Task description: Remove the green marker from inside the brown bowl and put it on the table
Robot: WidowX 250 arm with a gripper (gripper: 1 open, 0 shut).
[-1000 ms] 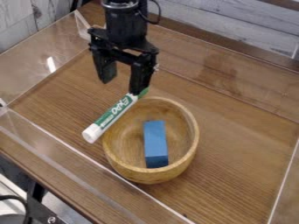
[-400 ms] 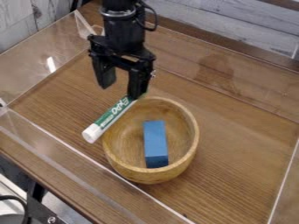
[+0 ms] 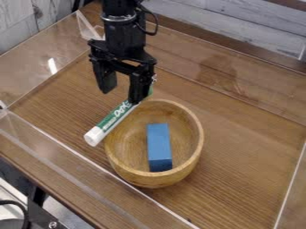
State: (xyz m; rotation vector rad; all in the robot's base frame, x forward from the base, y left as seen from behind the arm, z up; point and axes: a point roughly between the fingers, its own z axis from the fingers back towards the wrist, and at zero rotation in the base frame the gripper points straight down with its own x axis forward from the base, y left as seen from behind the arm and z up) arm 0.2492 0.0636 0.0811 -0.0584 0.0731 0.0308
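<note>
The green marker [image 3: 110,120] lies on the table [image 3: 60,89] just left of the brown bowl [image 3: 180,165]. Its white end points to the front left and its green cap end sits against the bowl's upper-left rim. My black gripper [image 3: 124,84] hangs above the marker's cap end, open, with nothing between its fingers. The marker and the right fingertip are touching.
A blue rectangular block [image 3: 159,146] lies inside the bowl. Low clear acrylic walls [image 3: 54,148] border the tabletop on all sides. A white-planked wall stands behind.
The gripper has moved slightly down, toward the marker. The marker stays where it was, beside the bowl.
</note>
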